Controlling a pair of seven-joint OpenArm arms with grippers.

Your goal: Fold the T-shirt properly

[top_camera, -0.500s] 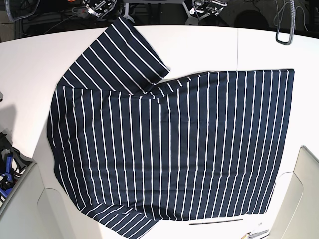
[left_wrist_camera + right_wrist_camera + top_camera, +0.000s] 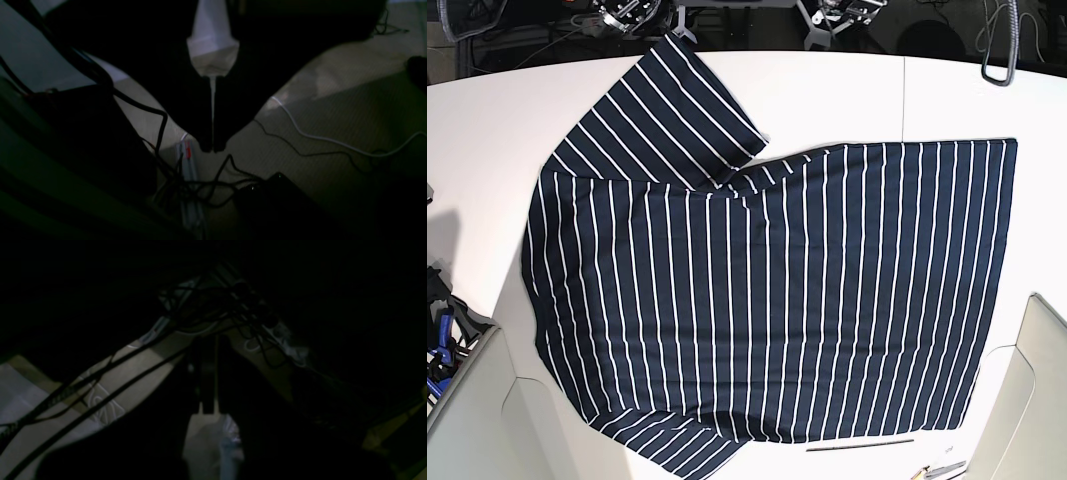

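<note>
While both my arms sit pulled back past the far rim of the white round table (image 2: 847, 95), the large dark navy T-shirt with thin white stripes (image 2: 777, 300) lies spread flat on it, well apart from either gripper. One sleeve (image 2: 667, 110) angles out toward my right gripper (image 2: 208, 380), its corner near that far rim; the other sleeve (image 2: 667, 445) points off the near edge. My left gripper (image 2: 212, 148) has its two dark fingers (image 2: 204, 133) together, only a thin sliver of light between them, holding nothing. Right wrist view is dark, but I can tell that those jaws are shut. Below my left gripper: grey floor (image 2: 333, 110), a white cable (image 2: 317, 135), tangled black cables (image 2: 200, 183).
</note>
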